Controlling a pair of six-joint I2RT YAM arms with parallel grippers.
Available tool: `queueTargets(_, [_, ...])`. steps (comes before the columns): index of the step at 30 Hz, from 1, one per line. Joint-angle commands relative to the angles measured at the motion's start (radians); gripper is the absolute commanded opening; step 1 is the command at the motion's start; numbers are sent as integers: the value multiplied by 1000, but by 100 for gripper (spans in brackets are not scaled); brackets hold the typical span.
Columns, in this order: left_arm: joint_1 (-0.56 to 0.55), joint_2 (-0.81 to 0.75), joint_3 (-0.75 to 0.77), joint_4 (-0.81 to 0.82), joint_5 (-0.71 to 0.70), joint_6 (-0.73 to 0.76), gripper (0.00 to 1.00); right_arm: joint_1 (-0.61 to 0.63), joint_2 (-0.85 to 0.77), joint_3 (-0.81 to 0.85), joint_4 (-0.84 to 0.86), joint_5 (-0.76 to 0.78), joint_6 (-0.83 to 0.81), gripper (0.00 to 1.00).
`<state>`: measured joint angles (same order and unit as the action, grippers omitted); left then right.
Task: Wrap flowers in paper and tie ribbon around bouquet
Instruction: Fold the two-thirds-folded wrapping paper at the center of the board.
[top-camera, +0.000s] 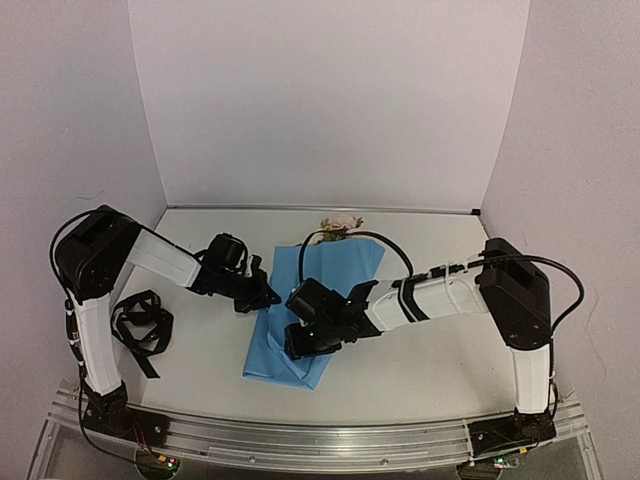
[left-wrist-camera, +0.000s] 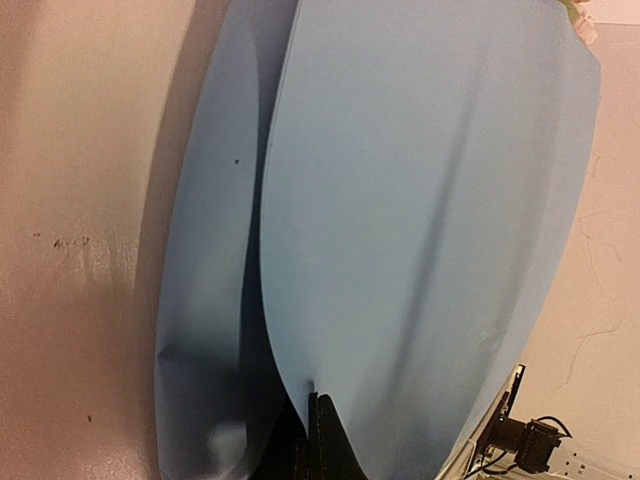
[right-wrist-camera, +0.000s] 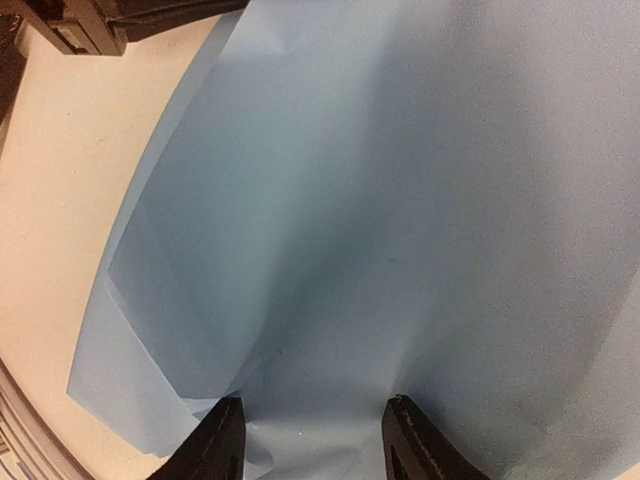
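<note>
The light blue paper (top-camera: 320, 300) lies folded over itself in the middle of the table. The flowers (top-camera: 342, 224) peek out from its far end as pale rose heads with green leaves; their stems are hidden under the sheet. My left gripper (top-camera: 268, 297) is shut on the left edge of the upper flap, and the left wrist view shows the closed jaws pinching the paper (left-wrist-camera: 420, 200) at the gripper (left-wrist-camera: 318, 402). My right gripper (top-camera: 300, 340) is over the paper's near end, its fingers apart and set on the paper (right-wrist-camera: 400, 180), the gripper (right-wrist-camera: 315, 420) straddling a soft crease. The black ribbon (top-camera: 140, 325) lies in loose loops at far left.
White walls close in the table at the back and both sides. A metal rail (top-camera: 320, 440) runs along the near edge. The left arm's black wrist (right-wrist-camera: 100, 25) shows at the top left of the right wrist view. The right arm's cable (top-camera: 380, 240) arcs over the paper's far end.
</note>
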<state>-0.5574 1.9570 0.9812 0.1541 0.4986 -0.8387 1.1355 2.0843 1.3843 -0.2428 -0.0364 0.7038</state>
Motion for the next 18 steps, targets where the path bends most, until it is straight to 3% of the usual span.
queueTargets(1, [14,-21,-5,30,1,-5,0,13,60,51,-92,62,-24,50])
queueTargets(11, [16,-21,17,6,15,6,1,17,158,119,-185,77,-13,51])
queueTargets(18, [16,-82,15,-24,22,25,28,16,119,86,-183,90,-10,52])
